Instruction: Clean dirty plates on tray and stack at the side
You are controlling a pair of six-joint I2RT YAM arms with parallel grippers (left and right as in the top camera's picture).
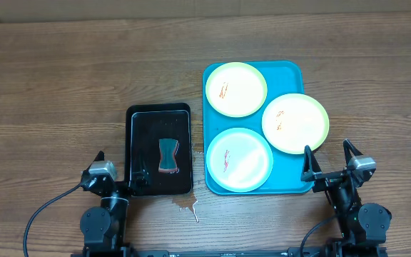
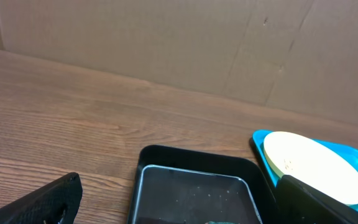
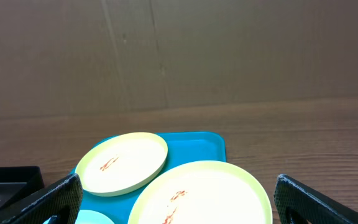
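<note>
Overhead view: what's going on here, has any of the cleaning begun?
Nothing is being handled yet. The left claw is open at the black tray that holds the sponge. The right claw is open beside the turquoise tray. Two yellow-green plates and a mint plate lie side by side on that tray, each showing red-orange smears.

In the left wrist view the black tray (image 2: pixel 194 186) runs off the bottom edge, and the turquoise tray (image 2: pixel 258 143) is cut by the right edge, its one visible plate (image 2: pixel 309 165) partly behind a dark finger (image 2: pixel 316 202). In the right wrist view the near plate (image 3: pixel 204 193) is cropped below; the mint plate (image 3: pixel 92 218) shows only a sliver.
</note>
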